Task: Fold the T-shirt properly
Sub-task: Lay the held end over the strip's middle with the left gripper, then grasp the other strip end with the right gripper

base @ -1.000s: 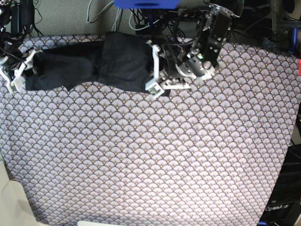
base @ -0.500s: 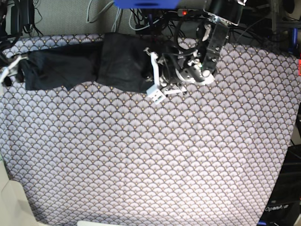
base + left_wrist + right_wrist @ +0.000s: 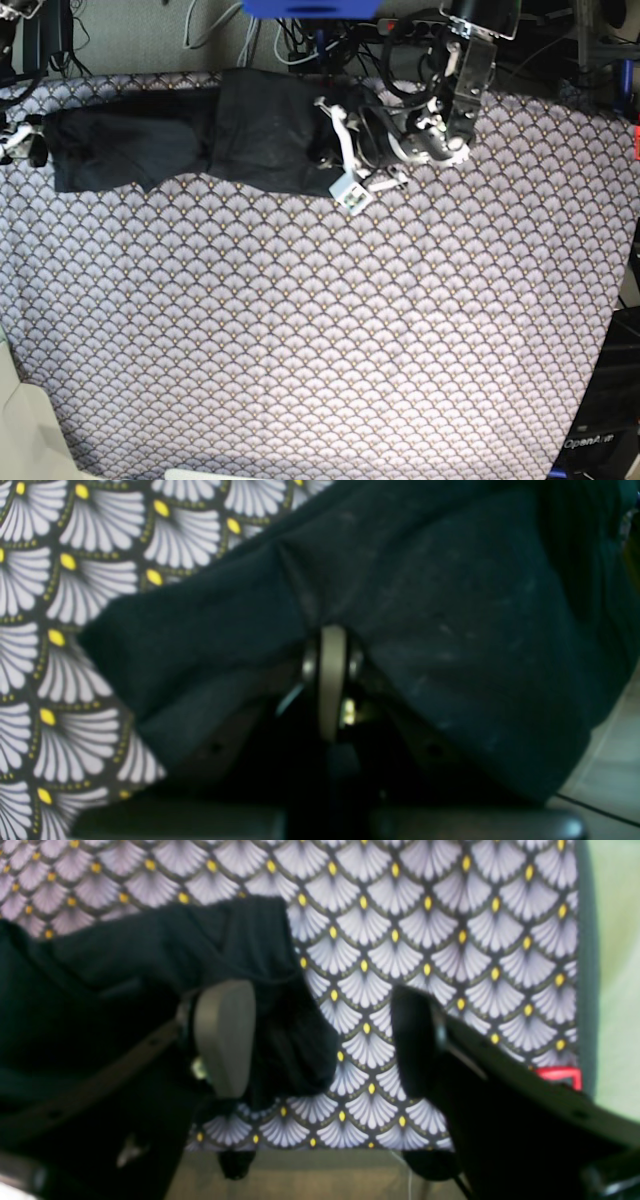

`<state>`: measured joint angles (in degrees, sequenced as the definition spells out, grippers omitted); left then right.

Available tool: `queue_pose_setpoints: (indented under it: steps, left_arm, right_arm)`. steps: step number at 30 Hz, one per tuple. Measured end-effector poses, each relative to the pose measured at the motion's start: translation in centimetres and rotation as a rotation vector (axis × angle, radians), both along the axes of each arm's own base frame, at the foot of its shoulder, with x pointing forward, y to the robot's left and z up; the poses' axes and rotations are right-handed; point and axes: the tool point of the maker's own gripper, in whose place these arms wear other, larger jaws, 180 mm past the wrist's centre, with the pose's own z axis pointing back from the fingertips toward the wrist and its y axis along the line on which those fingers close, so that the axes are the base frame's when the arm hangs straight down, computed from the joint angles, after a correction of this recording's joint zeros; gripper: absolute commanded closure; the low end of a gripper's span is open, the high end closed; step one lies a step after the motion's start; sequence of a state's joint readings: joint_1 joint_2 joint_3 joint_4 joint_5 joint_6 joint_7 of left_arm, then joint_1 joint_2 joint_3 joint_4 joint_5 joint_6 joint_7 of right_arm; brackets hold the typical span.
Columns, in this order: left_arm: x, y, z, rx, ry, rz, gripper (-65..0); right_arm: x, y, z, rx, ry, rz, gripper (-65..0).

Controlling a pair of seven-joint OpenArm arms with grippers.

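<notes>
Your left gripper (image 3: 327,680) pinches the T-shirt (image 3: 200,135) at the tablecloth's (image 3: 320,330) back edge to fold it, while your right gripper (image 3: 320,1040) gapes apart.

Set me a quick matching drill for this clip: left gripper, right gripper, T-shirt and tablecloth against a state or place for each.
Things:
1. left gripper
2. right gripper
3. T-shirt
4. tablecloth

States:
A. fan pattern, covers the table
B. jaws wide apart, holding nothing
C. shut on black cloth
D. long dark band at the far edge

Pairs: 1-C, 2-B, 3-D, 4-A
</notes>
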<state>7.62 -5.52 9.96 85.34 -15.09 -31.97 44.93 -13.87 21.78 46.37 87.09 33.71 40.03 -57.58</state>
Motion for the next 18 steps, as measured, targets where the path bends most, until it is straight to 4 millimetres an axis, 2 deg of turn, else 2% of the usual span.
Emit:
queue_pose_setpoints:
  steps: [5, 9, 12, 18]
  left_arm:
    - [0.0, 0.0, 0.0, 0.002, 0.001, -0.001, 0.0]
    - [0.0, 0.0, 0.0, 0.002, 0.002, -0.001, 0.0]
    - [0.0, 0.0, 0.0, 0.002, 0.002, -0.002, 0.0]
    - [0.0, 0.0, 0.0, 0.004, 0.002, -0.003, 0.0]
  right_arm:
    - [0.5, 0.1, -1.4, 0.053, 0.008, -0.023, -45.2]
    - [0.6, 1.7, -3.2, 0.098, 0.053, 0.009, -45.9]
    - [1.3, 2.1, -3.6, 0.123, 0.023, 0.007, -45.9]
    - [1.3, 3.2, -4.6, 0.137, 0.048, 0.037, -45.9]
